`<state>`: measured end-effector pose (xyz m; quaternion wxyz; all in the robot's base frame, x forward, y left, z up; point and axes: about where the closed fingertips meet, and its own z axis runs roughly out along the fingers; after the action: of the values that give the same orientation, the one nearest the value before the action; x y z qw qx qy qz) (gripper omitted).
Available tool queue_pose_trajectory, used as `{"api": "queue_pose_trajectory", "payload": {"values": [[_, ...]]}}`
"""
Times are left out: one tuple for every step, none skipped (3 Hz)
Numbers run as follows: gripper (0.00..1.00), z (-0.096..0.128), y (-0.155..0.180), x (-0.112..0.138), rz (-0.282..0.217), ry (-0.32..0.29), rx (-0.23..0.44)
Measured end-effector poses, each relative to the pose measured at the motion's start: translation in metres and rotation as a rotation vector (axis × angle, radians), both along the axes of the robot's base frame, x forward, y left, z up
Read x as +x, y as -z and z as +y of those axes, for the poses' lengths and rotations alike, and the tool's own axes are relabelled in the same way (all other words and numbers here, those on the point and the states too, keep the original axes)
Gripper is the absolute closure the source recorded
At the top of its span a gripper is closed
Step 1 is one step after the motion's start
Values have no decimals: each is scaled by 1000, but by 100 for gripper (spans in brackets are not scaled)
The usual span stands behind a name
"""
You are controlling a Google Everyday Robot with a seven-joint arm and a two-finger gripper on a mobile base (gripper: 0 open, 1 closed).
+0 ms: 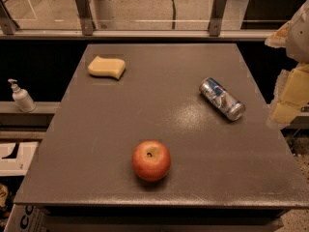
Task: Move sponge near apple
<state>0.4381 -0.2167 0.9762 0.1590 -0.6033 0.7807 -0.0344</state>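
Observation:
The pale yellow sponge (106, 66) lies flat at the far left of the grey table (96, 144). The red-orange apple (151, 160) stands near the front edge, a little left of centre, far from the sponge. My gripper (283, 66) hangs off the table's right edge, level with the soda can, with its pale yellow fingers (291, 94) apart and nothing between them. It is far from both the sponge and the apple, and part of it is cut off by the frame's right side.
A silver-blue soda can (222, 98) lies on its side at the right of the table. A pump bottle (21, 96) stands on a ledge to the left. A railing with posts (85, 12) runs behind the table.

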Motion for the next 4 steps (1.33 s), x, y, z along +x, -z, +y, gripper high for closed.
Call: {"api": "queue_pose_trajectory", "payload": {"values": [[0, 6, 5, 5, -18, -17, 31], [0, 15, 13, 12, -29, -43, 68], [0, 49, 34, 49, -67, -98, 182], [0, 82, 46, 85, -96, -138, 271]]}}
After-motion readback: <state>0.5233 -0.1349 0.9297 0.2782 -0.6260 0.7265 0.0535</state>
